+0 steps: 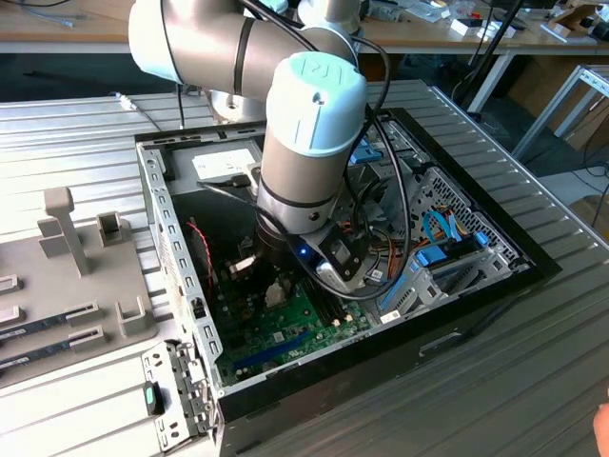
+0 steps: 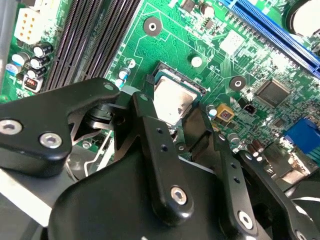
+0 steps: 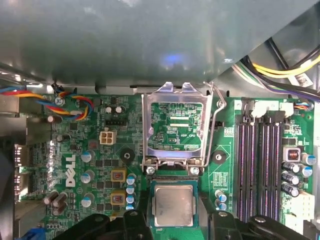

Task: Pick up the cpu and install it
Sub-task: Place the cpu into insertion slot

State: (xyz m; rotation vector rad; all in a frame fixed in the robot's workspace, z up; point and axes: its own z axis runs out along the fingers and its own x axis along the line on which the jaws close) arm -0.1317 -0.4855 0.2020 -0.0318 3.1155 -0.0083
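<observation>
Down inside the open computer case, the arm reaches toward the green motherboard, with the gripper low over the board. In both wrist views the cpu lies flat and square in the socket area, silvery top up with a thin green rim around it. The gripper straddles it closely from two opposite sides. It is clamping the chip. In the first wrist view, just beyond the chip, the metal load plate stands swung up on its hinge, bare board showing through its window, and its wire lever is raised beside it. Four empty memory slots run near the socket, and coloured wires cross the board well apart from it. At the exterior view's left, a grey fixture tray rests on the ribbed metal table beside the case.
</observation>
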